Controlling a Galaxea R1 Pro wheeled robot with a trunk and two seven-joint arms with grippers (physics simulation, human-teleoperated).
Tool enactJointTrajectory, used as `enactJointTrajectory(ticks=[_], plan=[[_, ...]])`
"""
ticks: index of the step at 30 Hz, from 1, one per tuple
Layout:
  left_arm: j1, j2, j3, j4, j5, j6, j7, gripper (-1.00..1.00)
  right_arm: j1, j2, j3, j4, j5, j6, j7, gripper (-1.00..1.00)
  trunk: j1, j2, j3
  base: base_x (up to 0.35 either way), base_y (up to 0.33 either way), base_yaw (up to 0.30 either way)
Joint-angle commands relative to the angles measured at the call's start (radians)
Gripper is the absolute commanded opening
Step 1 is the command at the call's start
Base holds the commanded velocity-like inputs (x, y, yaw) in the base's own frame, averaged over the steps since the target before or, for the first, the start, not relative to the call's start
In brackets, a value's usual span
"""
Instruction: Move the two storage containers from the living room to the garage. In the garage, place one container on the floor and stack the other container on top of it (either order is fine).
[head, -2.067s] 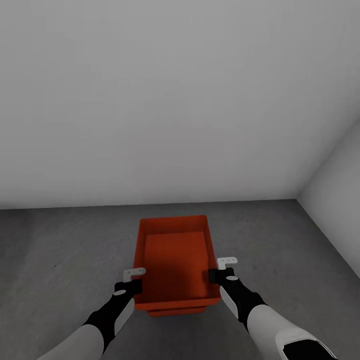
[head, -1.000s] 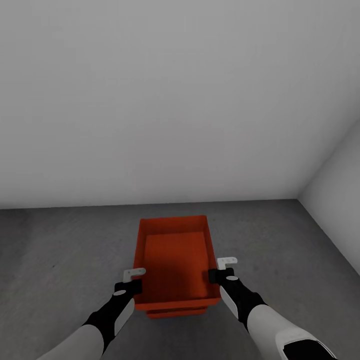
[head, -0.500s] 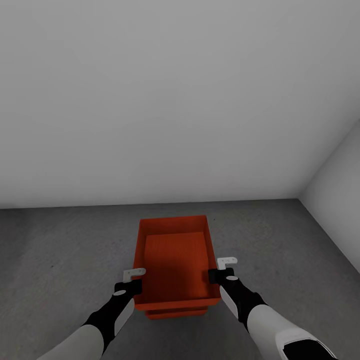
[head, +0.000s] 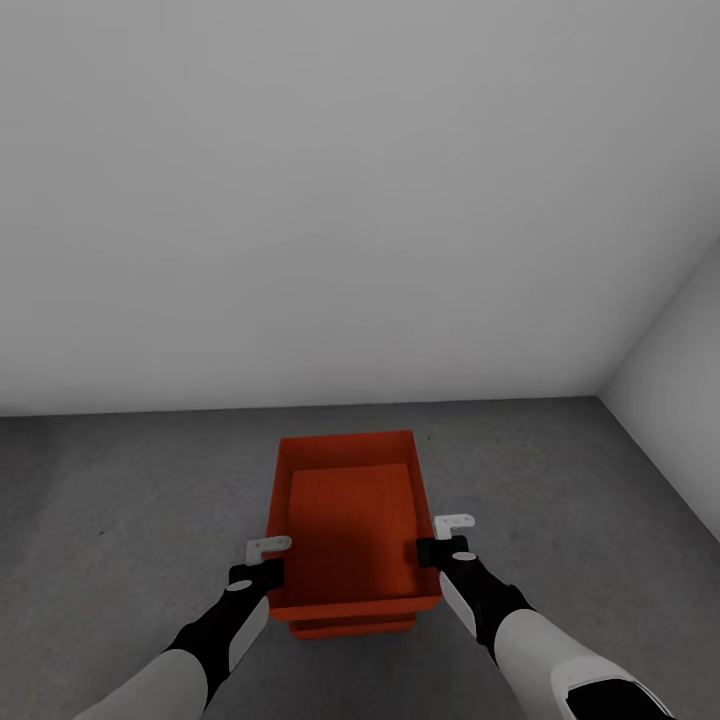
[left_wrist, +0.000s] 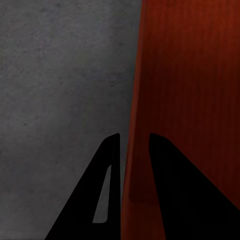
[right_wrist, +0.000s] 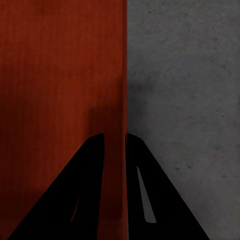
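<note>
Both claws, left claw (head: 262, 556) and right claw (head: 440, 540), pinch upper container (head: 350, 520) walls over lower container (head: 352, 627) on garage floor (head: 120, 520); lower it on, then release both evenly, retract straight outward.

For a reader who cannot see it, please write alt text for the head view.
An orange-red storage container is held above a second container on the grey floor. The left gripper and right gripper clamp its side walls. White walls stand behind.

Your boxes (head: 350, 520): smooth matt orange-red walls. Floor (head: 120, 500): rough, mottled grey, concrete-like. Wall (head: 300, 200): plain matt white.
</note>
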Motion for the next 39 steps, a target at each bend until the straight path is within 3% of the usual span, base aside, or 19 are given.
enactJointTrajectory(ticks=[1, 39], plan=[[0.0, 0.001, 0.016, -0.001, 0.055, 0.006, 0.016, -1.0, -0.001, 0.0, -0.028, -0.006, -0.017, -0.04, -0.021, -1.0, 0.004, -0.008, -0.004, 0.0, 0.0, 0.0], [0.0, 0.001, 0.016, -0.001, 0.055, 0.006, 0.016, -1.0, -0.001, 0.0, -0.028, -0.006, -0.017, -0.04, -0.021, -1.0, 0.15, -0.274, -0.123, 0.0, 0.0, 0.0]])
